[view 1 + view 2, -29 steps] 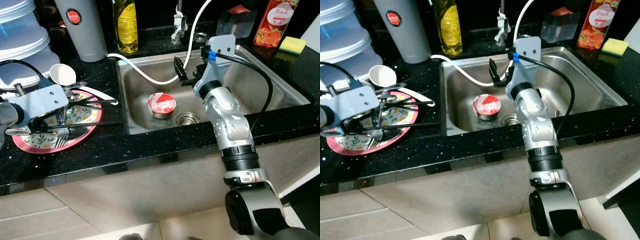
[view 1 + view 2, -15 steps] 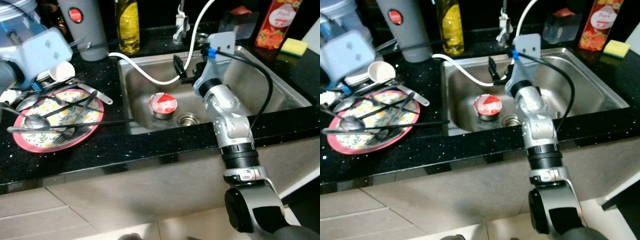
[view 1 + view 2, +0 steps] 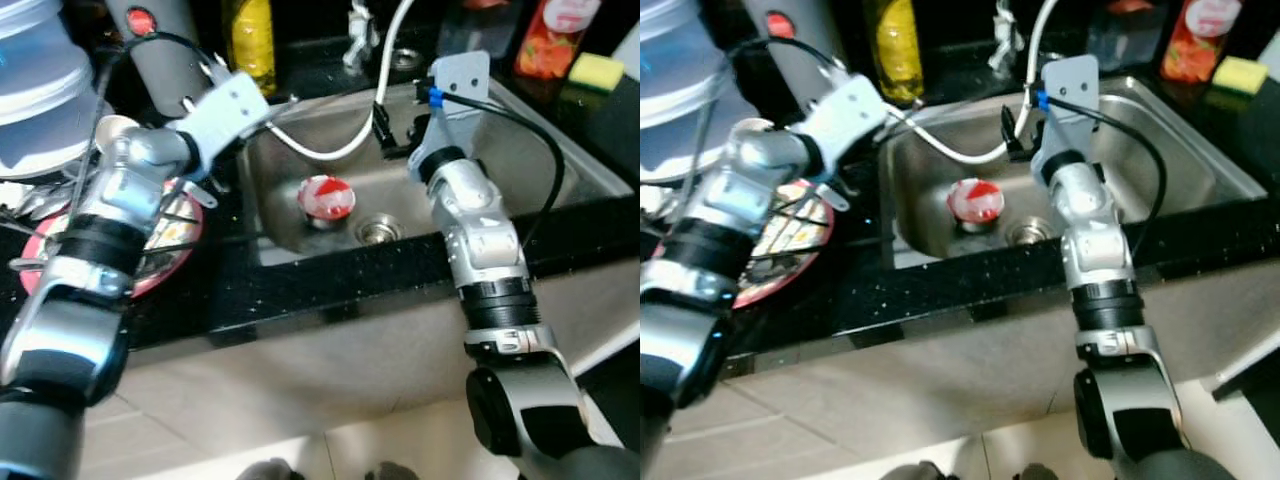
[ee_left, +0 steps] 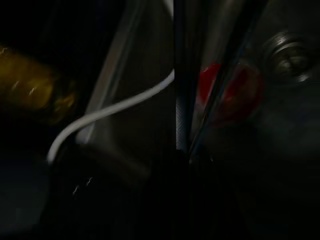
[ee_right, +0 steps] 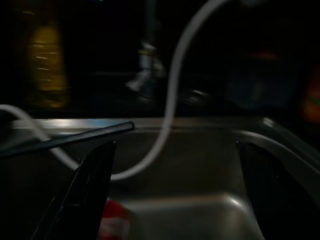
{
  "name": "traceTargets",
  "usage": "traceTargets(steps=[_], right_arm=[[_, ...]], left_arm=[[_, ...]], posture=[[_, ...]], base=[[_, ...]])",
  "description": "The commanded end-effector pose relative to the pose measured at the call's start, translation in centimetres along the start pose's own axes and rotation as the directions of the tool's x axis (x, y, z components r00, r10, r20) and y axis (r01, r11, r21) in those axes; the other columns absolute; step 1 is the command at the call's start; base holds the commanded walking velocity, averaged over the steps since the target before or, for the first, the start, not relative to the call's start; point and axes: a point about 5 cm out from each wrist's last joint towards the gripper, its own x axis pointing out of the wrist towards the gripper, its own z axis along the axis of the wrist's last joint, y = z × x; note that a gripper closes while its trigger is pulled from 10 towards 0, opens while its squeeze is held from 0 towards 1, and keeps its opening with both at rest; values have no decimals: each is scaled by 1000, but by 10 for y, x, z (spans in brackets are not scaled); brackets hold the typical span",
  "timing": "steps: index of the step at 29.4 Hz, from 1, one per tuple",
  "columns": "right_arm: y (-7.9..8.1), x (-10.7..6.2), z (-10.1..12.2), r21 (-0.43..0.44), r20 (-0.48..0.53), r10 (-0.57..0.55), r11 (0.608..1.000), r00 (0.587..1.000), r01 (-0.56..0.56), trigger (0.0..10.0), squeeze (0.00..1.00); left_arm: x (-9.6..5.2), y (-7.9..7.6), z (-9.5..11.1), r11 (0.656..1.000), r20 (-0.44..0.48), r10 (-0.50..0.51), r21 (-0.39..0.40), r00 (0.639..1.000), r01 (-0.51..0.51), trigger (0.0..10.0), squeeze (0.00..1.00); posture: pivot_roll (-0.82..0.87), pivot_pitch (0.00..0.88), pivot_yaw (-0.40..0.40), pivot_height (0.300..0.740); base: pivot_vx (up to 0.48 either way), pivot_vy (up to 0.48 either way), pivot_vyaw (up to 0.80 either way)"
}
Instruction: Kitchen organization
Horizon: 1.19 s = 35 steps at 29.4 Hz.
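Right gripper [image 5: 175, 200] jaws spread over steel sink [image 3: 520, 150] — left gripper [image 4: 192, 145] pinching thin black chopsticks [image 4: 220, 85].

Both arms are silver, jointed in rounded segments with black ribbed bands and dark joints lower down. Each wrist carries a pale grey flat block; the right one has a blue connector and a looping black cable. Each tool, the left tool [image 4: 200, 100] and the right tool [image 5: 175, 195], has two long black fingers.

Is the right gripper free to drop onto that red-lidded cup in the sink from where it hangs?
Probably yes. The right gripper hangs open above the sink, with the red-lidded cup below and toward the robot's left. The white hose loops close by and might brush the fingers on the way down.
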Motion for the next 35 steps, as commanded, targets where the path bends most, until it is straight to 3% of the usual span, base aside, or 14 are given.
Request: traceTargets(steps=[1, 5, 10, 14, 15, 16, 21, 24, 25, 28, 30, 32, 34, 35], right_arm=[[2, 1, 3, -6, 1, 0, 1000, 1000, 0, 10000, 0], [-2, 2, 4, -13, -1, -22, 1000, 1000, 22, 10000, 0], [-1, 7, 4, -19, -9, 1, 1000, 1000, -1, 10000, 0], [5, 8, 5, -24, -11, 32, 999, 999, -32, 10000, 0], [6, 9, 6, -24, -5, 41, 999, 999, -41, 10000, 0], [7, 10, 8, -24, 2, 48, 999, 999, -48, 10000, 0], [10, 13, 14, -12, 30, 56, 998, 998, -56, 10000, 0], [13, 15, 20, 10, 63, 62, 998, 996, -63, 10000, 0], [14, 15, 23, 17, 79, 66, 998, 995, -67, 10000, 0], [14, 15, 25, 20, 89, 68, 997, 994, -70, 10000, 0], [16, 14, 29, 35, 116, 77, 996, 990, -82, 10000, 0], [16, 13, 32, 38, 136, 79, 996, 988, -85, 10000, 0], [15, 14, 37, 36, 158, 71, 996, 985, -77, 10000, 0], [15, 14, 37, 36, 158, 71, 996, 985, -77, 10000, 0]], left_arm=[[4, -1, 3, 1000, 3, -3, -5, 1000, 3, 10000, 0], [12, -4, 11, 999, 17, -15, -37, 1000, 16, 10000, 0], [25, -11, 25, 989, 49, -51, -138, 997, 57, 10000, 0], [32, -27, 15, 974, 21, -117, -193, 993, 119, 10000, 0], [34, -30, 13, 969, 21, -125, -212, 992, 126, 10000, 463], [35, -32, 12, 963, 27, -128, -235, 991, 130, 10000, 1000], [35, -34, 12, 948, 61, -134, -283, 989, 146, 10000, 1000], [29, -22, 15, 951, 104, -104, -281, 989, 129, 10000, 1000], [24, -12, 19, 955, 137, -92, -268, 986, 127, 10000, 0], [20, -6, 22, 958, 158, -86, -257, 984, 125, 10000, 0], [-4, 26, 30, 982, 198, -59, -164, 978, 92, 10000, 0], [-28, 47, 36, 996, 210, -58, -57, 976, 72, 10000, 0], [-56, 61, 42, 995, 221, -92, 56, 971, 82, 10000, 0], [-56, 61, 42, 995, 221, -92, 56, 971, 82, 10000, 0]], posture=[[19, 148, 146, 740], [22, 158, 153, 740], [27, 183, 163, 740], [34, 201, 163, 740], [37, 207, 162, 740], [39, 211, 161, 740], [44, 221, 159, 740], [58, 239, 162, 740], [61, 248, 162, 740], [61, 248, 162, 740], [80, 261, 159, 740], [80, 261, 159, 740], [80, 261, 159, 740], [80, 261, 159, 740]], base=[[0, 0, 0], [0, 0, 0], [0, 0, 0], [0, 0, 0], [0, 0, 0], [0, 0, 0], [0, 0, 0], [0, 0, 0], [0, 0, 0], [0, 0, 0], [0, 0, 0], [0, 0, 0], [0, 0, 0], [0, 0, 0]])
